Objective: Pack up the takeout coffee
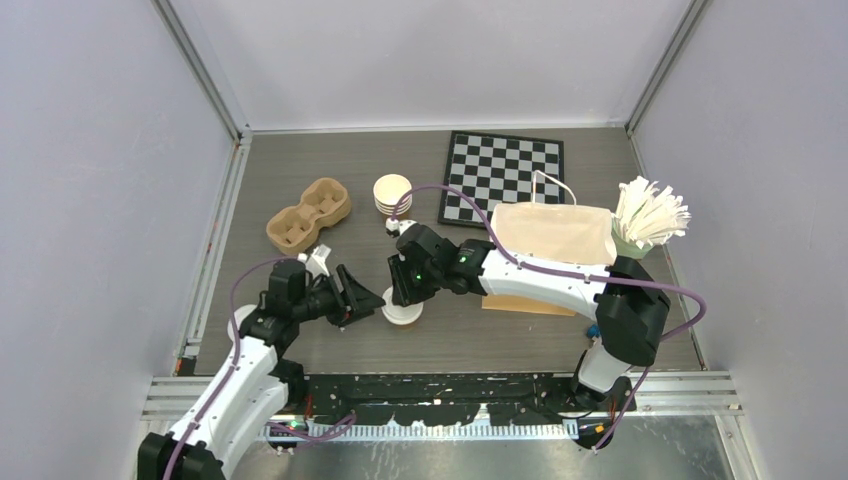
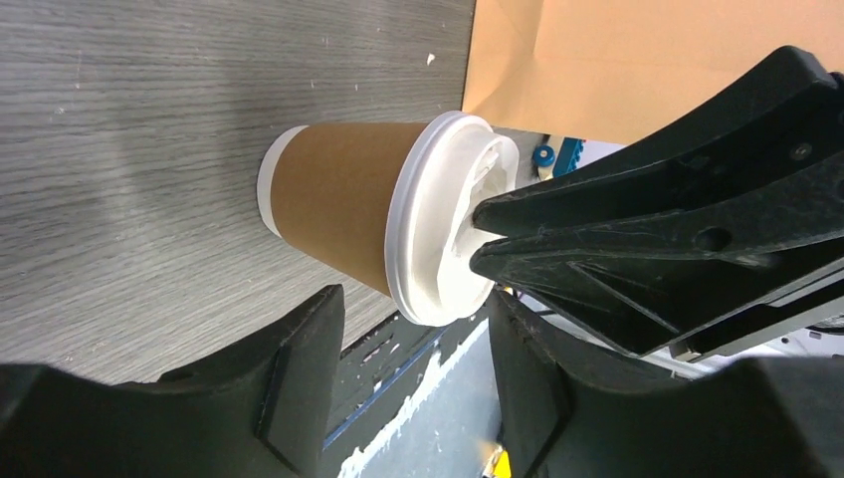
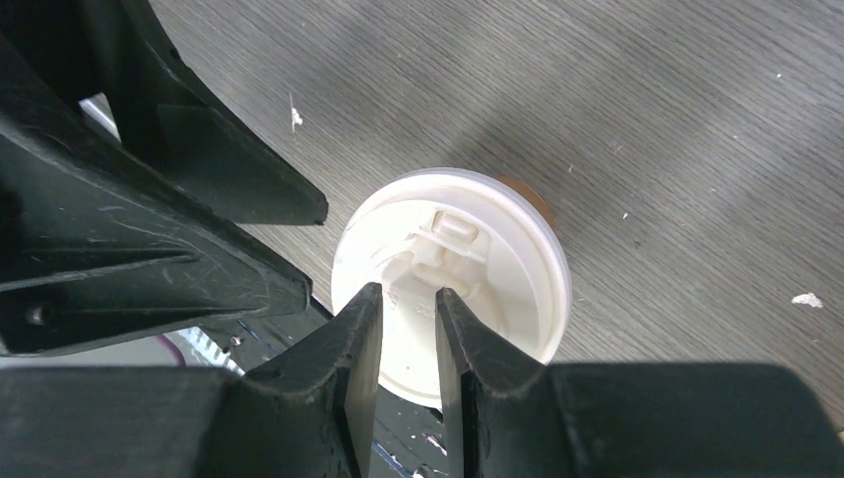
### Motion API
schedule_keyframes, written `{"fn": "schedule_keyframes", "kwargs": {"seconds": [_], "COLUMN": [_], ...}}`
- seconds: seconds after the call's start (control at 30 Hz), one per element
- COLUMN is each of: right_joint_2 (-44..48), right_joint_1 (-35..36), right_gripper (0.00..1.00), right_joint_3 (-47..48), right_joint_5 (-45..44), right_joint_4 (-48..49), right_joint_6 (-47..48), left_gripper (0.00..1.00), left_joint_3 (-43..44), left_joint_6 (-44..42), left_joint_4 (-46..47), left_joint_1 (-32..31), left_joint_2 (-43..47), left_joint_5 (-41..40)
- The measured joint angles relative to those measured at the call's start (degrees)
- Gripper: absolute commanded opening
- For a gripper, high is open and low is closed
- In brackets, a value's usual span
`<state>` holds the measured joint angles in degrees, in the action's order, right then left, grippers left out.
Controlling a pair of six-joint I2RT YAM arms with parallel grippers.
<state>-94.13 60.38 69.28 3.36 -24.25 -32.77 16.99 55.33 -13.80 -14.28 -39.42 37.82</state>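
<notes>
Resting near-closed tips on the lid of the takeout coffee by the table's near edge, right gripper probably seats it, pinch not discernible; left gripper gapes alongside, likely bracing.

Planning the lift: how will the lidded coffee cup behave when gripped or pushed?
The takeout coffee looks paper-walled, so hard squeezing probably dents it. Narrow base, wider top: a high push may tip it. Its smooth lid likely slips.

No text, brand, number or sign can be read in any of the three views. The takeout coffee, at the centre of the right wrist view, perhaps carries small raised marks on its top, but they are too blurred to read.
</notes>
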Motion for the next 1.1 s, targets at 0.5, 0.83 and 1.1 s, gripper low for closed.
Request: {"fn": "schedule_keyframes", "kwargs": {"seconds": [0.5,0.83,1.1], "right_joint_2": [0.00,-0.79,-0.90], "right_joint_1": [0.00,0.00,0.00], "right_gripper": [0.33,0.33,0.34], "right_joint_3": [2.03,3.08,3.65], "right_joint_5": [0.22,0.46,0.50], "right_joint_4": [-4.83,-5.73,-6.45], "right_joint_6": [3.04,4.00,4.02], "left_gripper": [0.54,0.55,0.52], "left_joint_3": [2.75,1.09,0.76], "left_joint_6": [-0.66,-0.17,-0.44], "left_joint_4": [5.16,11.23,12.55], "left_joint_1": [0.00,0.00,-0.02], "left_joint_2": [-10.60,-8.92,-11.65], "left_joint_5": [-0.24,1.88,1.90]}}
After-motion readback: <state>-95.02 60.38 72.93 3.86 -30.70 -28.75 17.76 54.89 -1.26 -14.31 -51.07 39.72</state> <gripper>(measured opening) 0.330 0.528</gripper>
